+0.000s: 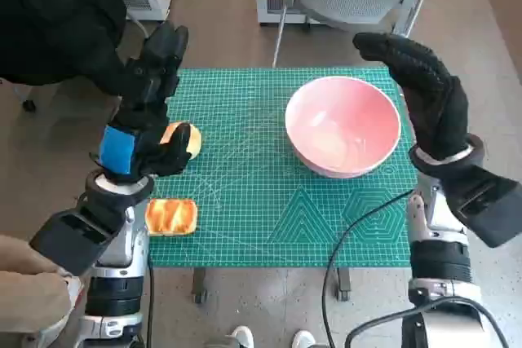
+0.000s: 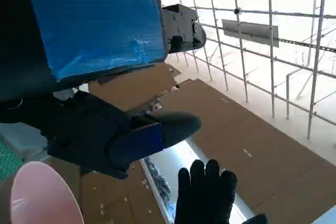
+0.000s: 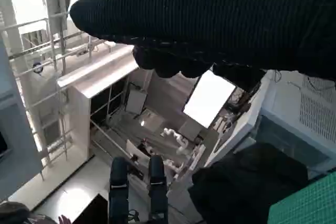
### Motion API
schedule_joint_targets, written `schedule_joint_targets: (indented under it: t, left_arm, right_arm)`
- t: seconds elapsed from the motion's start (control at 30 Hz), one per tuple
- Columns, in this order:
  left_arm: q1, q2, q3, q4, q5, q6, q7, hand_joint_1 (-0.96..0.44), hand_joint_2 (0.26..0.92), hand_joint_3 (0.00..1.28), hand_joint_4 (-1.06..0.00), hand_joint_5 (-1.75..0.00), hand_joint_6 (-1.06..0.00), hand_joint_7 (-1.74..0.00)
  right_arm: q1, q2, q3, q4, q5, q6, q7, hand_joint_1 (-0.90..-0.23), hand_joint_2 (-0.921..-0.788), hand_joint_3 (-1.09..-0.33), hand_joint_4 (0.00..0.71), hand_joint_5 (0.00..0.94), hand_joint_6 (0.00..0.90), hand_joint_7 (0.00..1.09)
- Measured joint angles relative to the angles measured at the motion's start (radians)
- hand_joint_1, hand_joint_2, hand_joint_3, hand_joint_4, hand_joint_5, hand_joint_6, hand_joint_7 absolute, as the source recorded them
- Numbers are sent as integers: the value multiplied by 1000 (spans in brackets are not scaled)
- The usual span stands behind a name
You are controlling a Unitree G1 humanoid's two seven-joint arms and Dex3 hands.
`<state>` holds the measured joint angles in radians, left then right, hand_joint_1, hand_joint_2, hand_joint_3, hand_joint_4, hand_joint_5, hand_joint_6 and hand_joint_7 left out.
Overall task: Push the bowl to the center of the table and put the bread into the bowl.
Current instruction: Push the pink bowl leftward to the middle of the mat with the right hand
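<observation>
**Both hands raised, bowl and bread on the mat**

Clearly, we see both hands lifted above the table with nothing in them. Our left hand [image 1: 147,124], blue tape across its back, hangs over the left side of the green cutting mat [image 1: 245,201], fingers spread and pointing away from us. Our right hand [image 1: 424,91], in its black knitted glove, stands at the mat's right edge, fingers extended and loose, just beside the pink bowl [image 1: 342,124] but apart from it as far as we can judge.

That bowl sits upright on the right half of the mat, toward the far edge. One piece of bread [image 1: 171,216], a toasted slice, lies flat near the front left corner. A second rounded, orange-yellow piece [image 1: 189,138] shows partly beneath our left hand; it may be a bun, though the hand hides most of it.

A black cable [image 1: 359,230] trails over the mat's front right corner.
</observation>
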<state>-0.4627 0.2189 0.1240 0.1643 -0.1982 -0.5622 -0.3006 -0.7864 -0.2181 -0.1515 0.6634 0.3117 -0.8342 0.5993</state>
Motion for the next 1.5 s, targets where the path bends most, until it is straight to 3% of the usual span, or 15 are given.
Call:
schedule_joint_targets:
  t: [1.5]
  left_arm:
    - [33, 1, 7, -74, 2, 49, 15, -732, 921, 681, 1, -150, 1, -307]
  right_arm:
    - [0, 0, -5, -4, 0, 0, -3, -685, -921, -687, 86, 2, 174, 7]
